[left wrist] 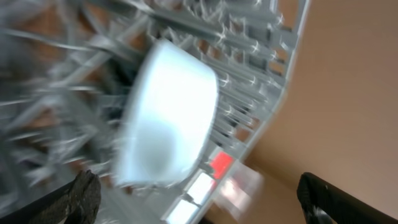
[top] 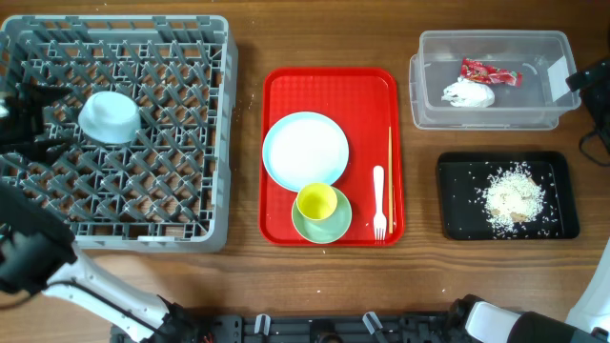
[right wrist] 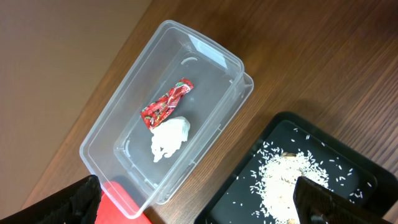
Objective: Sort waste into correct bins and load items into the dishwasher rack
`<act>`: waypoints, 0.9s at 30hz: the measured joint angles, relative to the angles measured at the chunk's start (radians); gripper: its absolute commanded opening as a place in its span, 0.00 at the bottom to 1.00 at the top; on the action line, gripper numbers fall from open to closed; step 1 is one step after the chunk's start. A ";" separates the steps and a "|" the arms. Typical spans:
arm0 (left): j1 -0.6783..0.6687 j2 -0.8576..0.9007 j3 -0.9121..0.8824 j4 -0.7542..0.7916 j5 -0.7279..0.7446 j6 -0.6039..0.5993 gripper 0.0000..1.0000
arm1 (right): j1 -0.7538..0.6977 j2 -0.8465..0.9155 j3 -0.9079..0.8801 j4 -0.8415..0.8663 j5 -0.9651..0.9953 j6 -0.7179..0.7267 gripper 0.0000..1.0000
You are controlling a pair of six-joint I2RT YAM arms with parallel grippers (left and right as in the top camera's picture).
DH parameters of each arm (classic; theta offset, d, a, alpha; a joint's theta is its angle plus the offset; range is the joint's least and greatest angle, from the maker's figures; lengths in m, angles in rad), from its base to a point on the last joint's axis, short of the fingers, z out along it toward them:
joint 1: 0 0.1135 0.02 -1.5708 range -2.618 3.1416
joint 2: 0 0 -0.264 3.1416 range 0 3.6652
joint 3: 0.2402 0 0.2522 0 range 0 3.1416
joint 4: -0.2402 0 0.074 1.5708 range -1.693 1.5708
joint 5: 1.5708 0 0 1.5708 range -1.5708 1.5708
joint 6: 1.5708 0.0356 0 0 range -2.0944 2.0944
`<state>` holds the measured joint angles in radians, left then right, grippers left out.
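- The pale blue bowl is resting, upturned, in the grey rack at the desk's left edge;
- the left gripper is being held wide, empty;
- the right gripper is being held wide, empty, above the clear tub

The bench is showing matt brown wood grain. The rack is looking like dull grey plastic, the red tray smooth and glossy. The tub is showing clear, glossy plastic; the wrapper is gleaming like foil, the tissue looking crumpled and papery.
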<state>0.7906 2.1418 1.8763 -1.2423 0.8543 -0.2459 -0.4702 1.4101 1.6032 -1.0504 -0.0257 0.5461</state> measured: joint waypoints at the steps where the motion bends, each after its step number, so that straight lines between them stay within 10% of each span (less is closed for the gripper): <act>1: 0.006 -0.050 0.000 -0.003 -0.073 -0.008 0.89 | 0.000 0.000 0.000 0.000 0.000 0.000 0.99; 3: 0.005 -0.127 0.000 -0.008 -0.170 -0.029 0.60 | 0.000 0.000 0.000 0.000 0.000 0.000 1.00; 4: -0.002 -0.168 0.000 -0.006 -0.213 -0.037 0.17 | 0.000 0.000 0.000 0.000 0.000 0.000 1.00; 5: -0.019 -0.214 0.000 0.000 -0.254 -0.042 0.04 | 0.000 0.000 0.000 0.000 0.000 0.000 1.00; 15: -0.507 -0.198 0.002 0.140 -0.835 -0.056 0.04 | 0.000 0.000 0.000 0.000 0.000 0.000 1.00; 27: -0.462 -0.045 0.002 0.067 -1.072 -0.072 0.04 | 0.000 0.000 0.000 0.000 0.000 0.000 1.00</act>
<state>0.3286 2.0968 1.8778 -1.1751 -0.2173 -0.3176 -0.4702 1.4101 1.6032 -1.0508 -0.0257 0.5461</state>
